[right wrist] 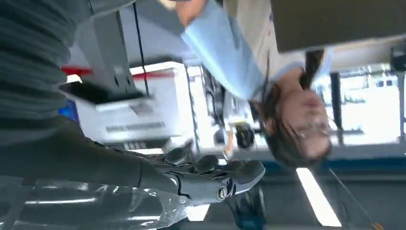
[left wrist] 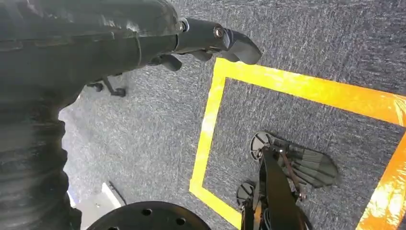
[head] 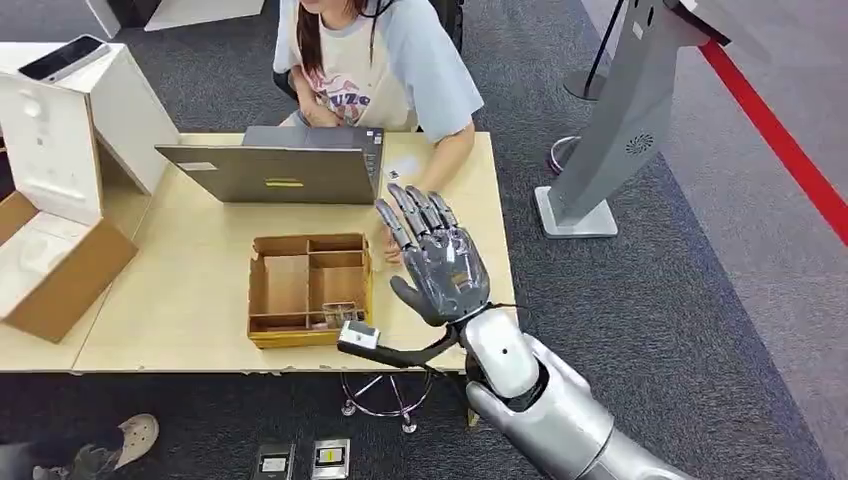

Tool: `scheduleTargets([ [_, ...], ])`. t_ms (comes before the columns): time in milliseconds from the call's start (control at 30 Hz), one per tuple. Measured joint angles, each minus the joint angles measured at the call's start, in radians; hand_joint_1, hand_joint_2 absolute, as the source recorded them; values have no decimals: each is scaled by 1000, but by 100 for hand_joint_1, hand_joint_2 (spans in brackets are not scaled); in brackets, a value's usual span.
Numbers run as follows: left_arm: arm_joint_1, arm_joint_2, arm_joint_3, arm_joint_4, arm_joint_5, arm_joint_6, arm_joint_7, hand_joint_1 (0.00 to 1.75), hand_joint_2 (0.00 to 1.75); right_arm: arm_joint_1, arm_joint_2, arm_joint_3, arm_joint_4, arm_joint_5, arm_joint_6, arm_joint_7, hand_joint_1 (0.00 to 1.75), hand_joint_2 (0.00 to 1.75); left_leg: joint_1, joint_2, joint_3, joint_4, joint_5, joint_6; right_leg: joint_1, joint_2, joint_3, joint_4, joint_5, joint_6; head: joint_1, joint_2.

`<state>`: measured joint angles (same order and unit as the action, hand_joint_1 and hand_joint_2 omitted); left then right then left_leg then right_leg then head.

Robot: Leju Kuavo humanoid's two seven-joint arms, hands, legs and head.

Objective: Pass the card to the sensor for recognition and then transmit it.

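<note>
Robot hand [head: 440, 262] on the right, fingers spread and grasping nothing, hovers beside the bench's [head: 200, 290] cardboard tray [head: 308, 290]; card not discernible, handover seemingly finished or unstarted.

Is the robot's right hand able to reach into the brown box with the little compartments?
Probably yes. The right hand is raised with its fingers spread, just beside the compartment box on the table, and nothing stands between them. The box is open on top, and the laptop sits further back.
</note>
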<state>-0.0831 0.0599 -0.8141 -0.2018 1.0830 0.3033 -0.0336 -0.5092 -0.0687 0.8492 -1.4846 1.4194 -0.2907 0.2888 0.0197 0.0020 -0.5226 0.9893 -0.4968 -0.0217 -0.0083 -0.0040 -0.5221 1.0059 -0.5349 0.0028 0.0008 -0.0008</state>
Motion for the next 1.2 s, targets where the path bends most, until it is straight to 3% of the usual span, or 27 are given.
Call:
scheduleTargets([
  [200,-1,0,0,0,6,1,0,0,175,-19,-11,25,-53,-6,5,-74,0,175,0,0,0,0,0,0,0,0,0,0,0,0,0,0],
  [533,-4,0,0,0,4,-18,0,0,175,-55,4,125,-49,-158,188,-147,0,175,0,-1,-1,0,0,0,0,0,0,0,0,0,0,0],
  [833,-6,1,-7,0,-3,-27,0,0,175,-115,103,238,69,-344,299,-192,0,175,0,-1,-1,0,0,0,0,-1,0,0,0,0,0,0],
  [1200,-7,2,-24,0,-12,-32,1,0,175,-203,245,323,302,-434,322,-241,0,175,0,-1,-1,0,1,0,0,-1,0,1,0,0,0,0],
])
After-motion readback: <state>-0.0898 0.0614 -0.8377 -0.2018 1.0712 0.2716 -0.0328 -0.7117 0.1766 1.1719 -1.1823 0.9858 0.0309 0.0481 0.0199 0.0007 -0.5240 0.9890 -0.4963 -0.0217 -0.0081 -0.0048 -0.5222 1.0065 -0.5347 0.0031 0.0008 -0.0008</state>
